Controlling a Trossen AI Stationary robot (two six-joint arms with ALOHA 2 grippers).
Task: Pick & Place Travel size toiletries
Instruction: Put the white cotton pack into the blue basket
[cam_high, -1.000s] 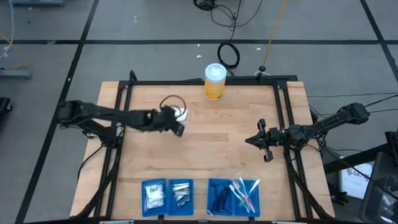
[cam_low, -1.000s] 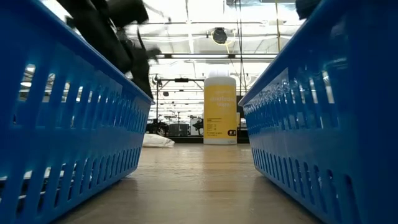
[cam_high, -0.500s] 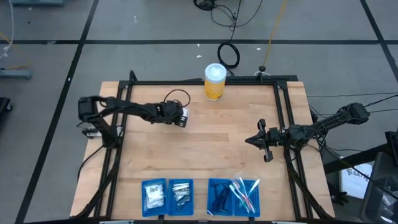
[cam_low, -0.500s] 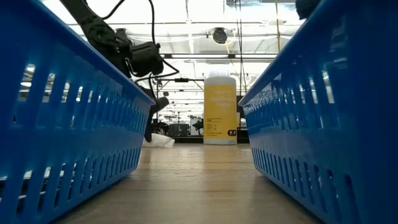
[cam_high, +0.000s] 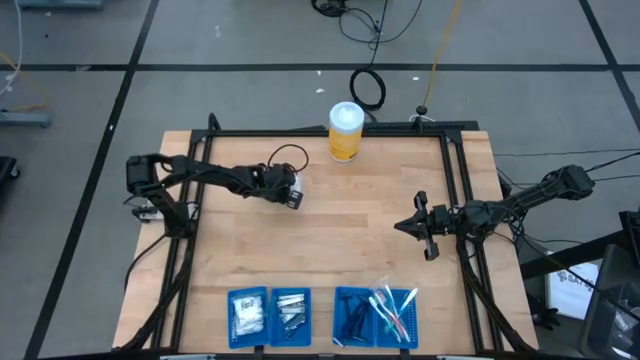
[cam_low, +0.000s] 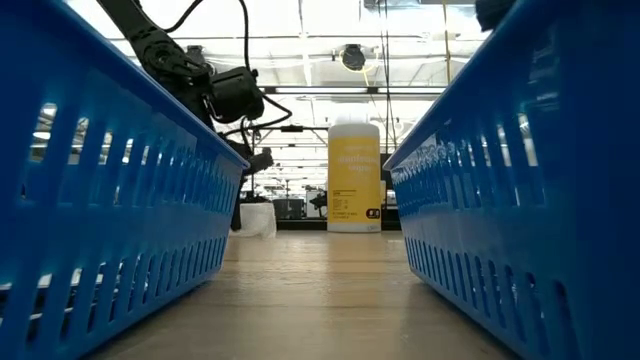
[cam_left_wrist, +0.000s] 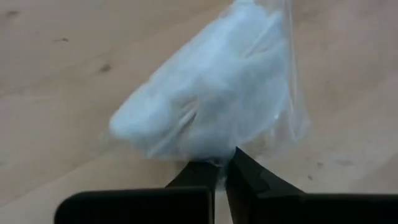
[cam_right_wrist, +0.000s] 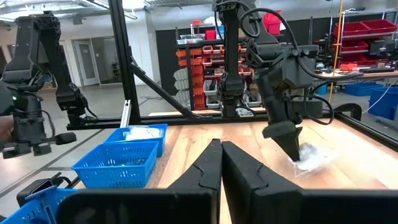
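Left wrist view: left end effector (cam_left_wrist: 222, 169) pinches clear-wrapped white packet (cam_left_wrist: 211, 93)

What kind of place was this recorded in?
Probably a robotics lab or workshop: a black-framed wooden table on a grey floor with loose cables, and shelves of red and orange bins behind it.

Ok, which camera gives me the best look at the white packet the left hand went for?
Left wrist view: the white packet fills it, pinched by the left hand. High, low and right wrist views show it small.
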